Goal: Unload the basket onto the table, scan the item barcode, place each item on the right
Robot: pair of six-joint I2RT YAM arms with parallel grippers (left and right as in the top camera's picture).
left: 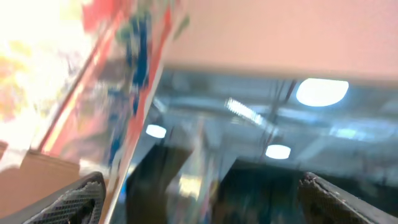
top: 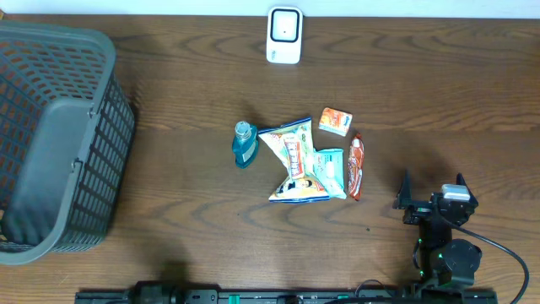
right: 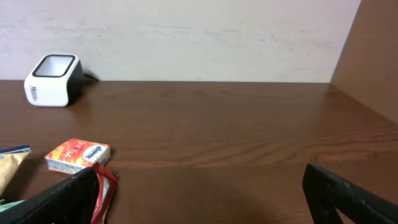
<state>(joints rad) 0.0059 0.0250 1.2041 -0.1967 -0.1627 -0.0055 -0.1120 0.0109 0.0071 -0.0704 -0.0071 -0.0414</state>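
The white barcode scanner (top: 284,35) stands at the table's far edge; the right wrist view shows the scanner (right: 53,79) far left. Mid-table lies a cluster of items: a blue bottle (top: 244,143), a snack bag (top: 294,159), a teal packet (top: 331,169), an orange box (top: 336,121) and a red bar (top: 355,165). My right gripper (top: 432,189) hovers right of the cluster, open and empty. Its camera catches the orange box (right: 78,155) and red bar (right: 104,185) by its left finger. My left gripper (left: 202,202) is open and empty, facing blurred ceiling lights; it does not show overhead.
A large dark grey plastic basket (top: 59,143) fills the table's left side. Bare wood lies between the basket and the item cluster, and around the scanner. A wall rises right behind the scanner in the right wrist view.
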